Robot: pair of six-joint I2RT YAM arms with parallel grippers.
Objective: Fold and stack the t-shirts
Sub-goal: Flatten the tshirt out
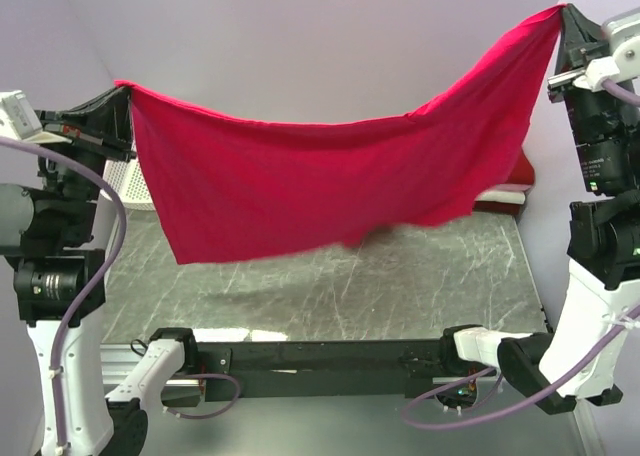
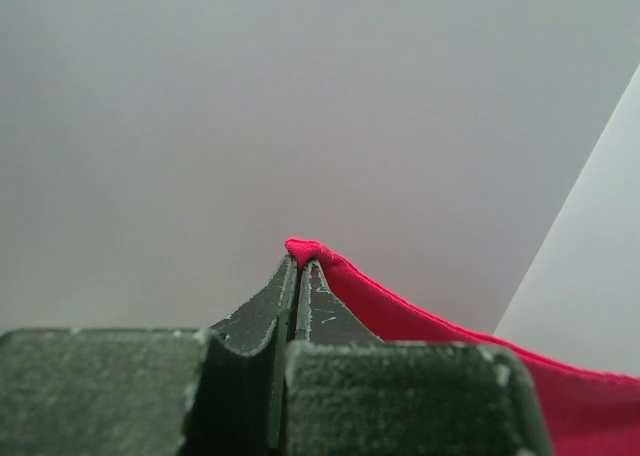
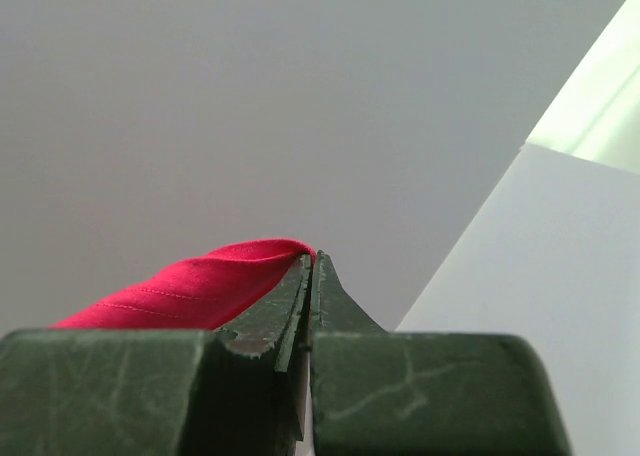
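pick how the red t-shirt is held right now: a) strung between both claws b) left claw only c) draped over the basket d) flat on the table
a: the left claw and the right claw each pinch an upper corner of the red t-shirt, which hangs spread above the table.

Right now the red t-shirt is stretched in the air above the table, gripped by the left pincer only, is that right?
Not quite: both grip it. The right wrist view shows the right pincer shut on the red t-shirt, like the left pincer.
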